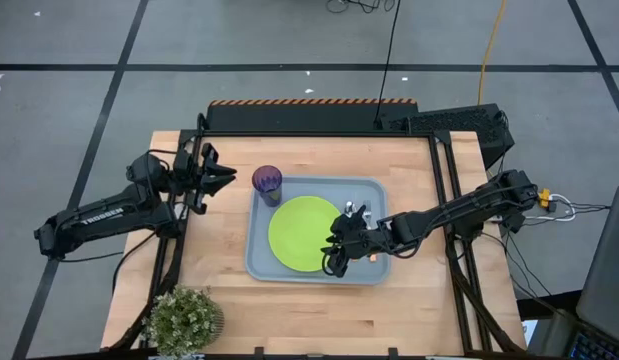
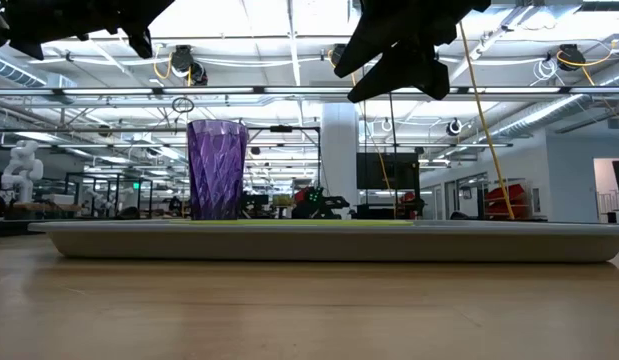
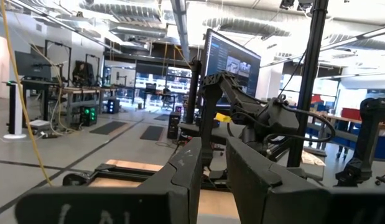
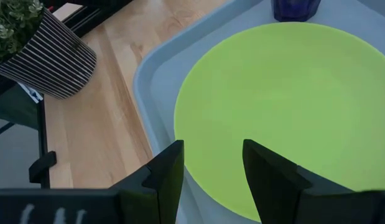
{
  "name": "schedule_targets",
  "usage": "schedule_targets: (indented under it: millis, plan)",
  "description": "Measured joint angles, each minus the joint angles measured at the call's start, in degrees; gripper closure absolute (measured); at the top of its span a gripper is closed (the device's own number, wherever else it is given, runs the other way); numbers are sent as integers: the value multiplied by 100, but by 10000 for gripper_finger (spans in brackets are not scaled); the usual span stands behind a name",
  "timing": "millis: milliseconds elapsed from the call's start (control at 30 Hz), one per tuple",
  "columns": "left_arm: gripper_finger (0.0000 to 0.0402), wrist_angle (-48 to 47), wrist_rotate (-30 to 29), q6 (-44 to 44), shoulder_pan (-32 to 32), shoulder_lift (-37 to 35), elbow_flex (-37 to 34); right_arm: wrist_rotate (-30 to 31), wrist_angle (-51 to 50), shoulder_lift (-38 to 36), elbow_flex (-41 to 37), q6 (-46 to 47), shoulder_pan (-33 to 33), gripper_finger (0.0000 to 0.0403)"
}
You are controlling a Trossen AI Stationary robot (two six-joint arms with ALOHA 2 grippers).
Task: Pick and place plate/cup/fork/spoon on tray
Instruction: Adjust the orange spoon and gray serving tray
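Observation:
The grey-blue tray lies mid-table, with the lime-green plate flat in it. The purple cup stands upright in the tray's far left corner. Two silver utensil heads show on the tray right of the plate. Which is the fork and which the spoon I cannot tell, and my right arm hides their handles. My right gripper hangs open above the plate's near right edge, with nothing between its fingers. My left gripper is raised left of the cup, its fingers a narrow gap apart and empty.
A potted plant in a striped pot stands at the table's near left corner. A black frame runs along the far edge. Bare wood lies left of the tray.

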Motion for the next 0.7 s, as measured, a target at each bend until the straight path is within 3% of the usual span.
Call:
schedule_targets:
  millis: [700]
  plan:
    - [325, 122, 0, -59, -2, -1, -2, -11, 7, 0, 0, 67, -9, 248]
